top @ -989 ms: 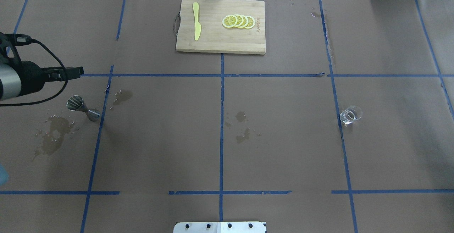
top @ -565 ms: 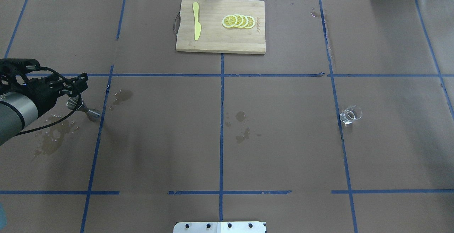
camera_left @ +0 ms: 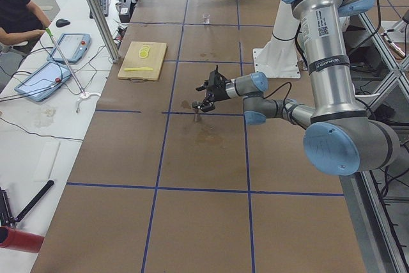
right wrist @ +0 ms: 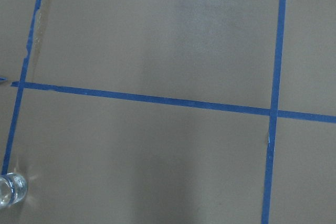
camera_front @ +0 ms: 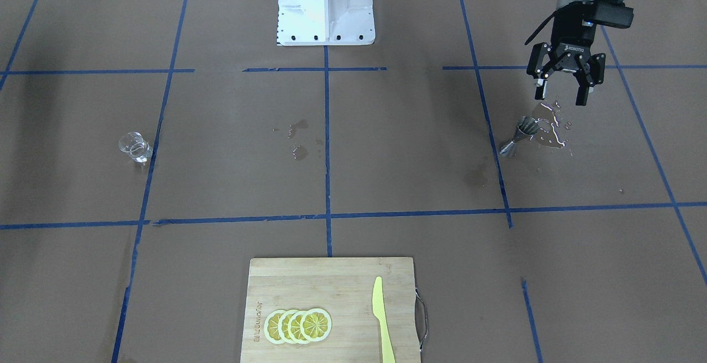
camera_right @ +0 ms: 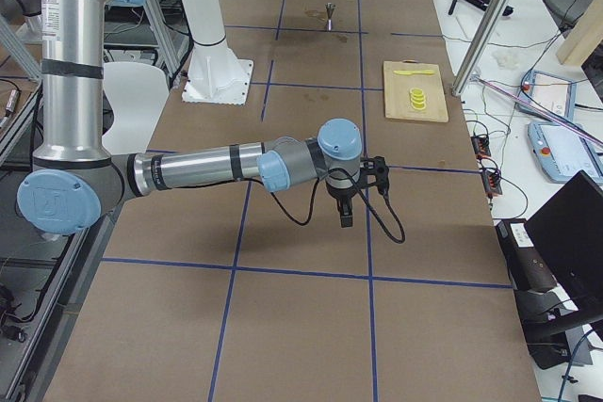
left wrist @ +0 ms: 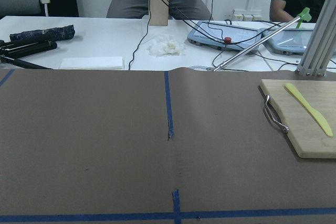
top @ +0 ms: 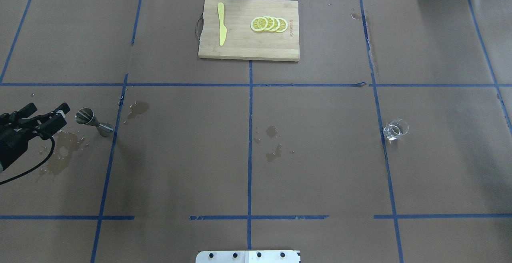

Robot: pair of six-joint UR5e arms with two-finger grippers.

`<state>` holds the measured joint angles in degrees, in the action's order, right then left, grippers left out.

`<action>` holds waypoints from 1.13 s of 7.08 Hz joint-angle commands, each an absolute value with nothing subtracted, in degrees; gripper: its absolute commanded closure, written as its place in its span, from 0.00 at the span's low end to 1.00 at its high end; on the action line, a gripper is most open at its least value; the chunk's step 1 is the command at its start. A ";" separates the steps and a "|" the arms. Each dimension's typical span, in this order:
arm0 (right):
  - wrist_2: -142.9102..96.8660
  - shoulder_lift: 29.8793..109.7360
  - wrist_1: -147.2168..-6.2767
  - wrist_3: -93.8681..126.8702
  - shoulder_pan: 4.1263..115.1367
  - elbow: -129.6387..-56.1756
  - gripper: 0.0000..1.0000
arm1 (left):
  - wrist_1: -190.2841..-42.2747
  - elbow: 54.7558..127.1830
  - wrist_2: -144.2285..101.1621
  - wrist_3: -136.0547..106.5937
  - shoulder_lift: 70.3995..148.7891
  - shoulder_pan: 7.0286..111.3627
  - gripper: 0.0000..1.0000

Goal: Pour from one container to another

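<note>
The steel jigger (top: 93,121) stands on the brown paper at the table's left, also seen in the front view (camera_front: 519,135) and the left side view (camera_left: 196,118). My left gripper (top: 49,110) is open and empty, hanging just left of the jigger and apart from it; in the front view (camera_front: 559,98) it sits above the jigger beside a wet patch. The clear glass measuring cup (top: 395,130) stands alone at the right (camera_front: 135,146) and in the right wrist view's corner (right wrist: 10,190). My right gripper (camera_right: 360,190) shows only in the right side view; it is open.
A wooden cutting board (top: 248,49) with lemon slices (top: 269,24) and a yellow knife (top: 221,23) lies at the far middle. Wet stains (top: 60,151) mark the paper near the jigger and at the centre (top: 274,153). The robot's base (camera_front: 325,4) stands at the near edge.
My left gripper swung from beyond the jigger, over it, and toward the robot's side; it now sits left of the jigger. The jigger and the cup have not moved.
</note>
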<state>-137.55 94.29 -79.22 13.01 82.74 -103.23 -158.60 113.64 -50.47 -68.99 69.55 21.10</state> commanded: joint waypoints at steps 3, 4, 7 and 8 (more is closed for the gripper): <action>-137.55 94.22 -79.19 12.83 82.71 -102.92 0.00 | -161.54 105.76 -34.20 -67.68 75.73 10.82 0.01; -137.55 94.22 -79.19 12.92 82.71 -102.92 0.00 | -161.37 103.56 -33.84 -65.85 76.46 10.29 0.02; -137.55 94.22 -79.19 12.83 82.71 -102.83 0.00 | -161.37 98.90 -32.00 -64.51 81.02 10.28 0.01; -137.55 94.22 -79.19 12.75 82.71 -102.75 0.00 | -161.45 96.96 -31.73 -64.51 82.78 10.28 0.01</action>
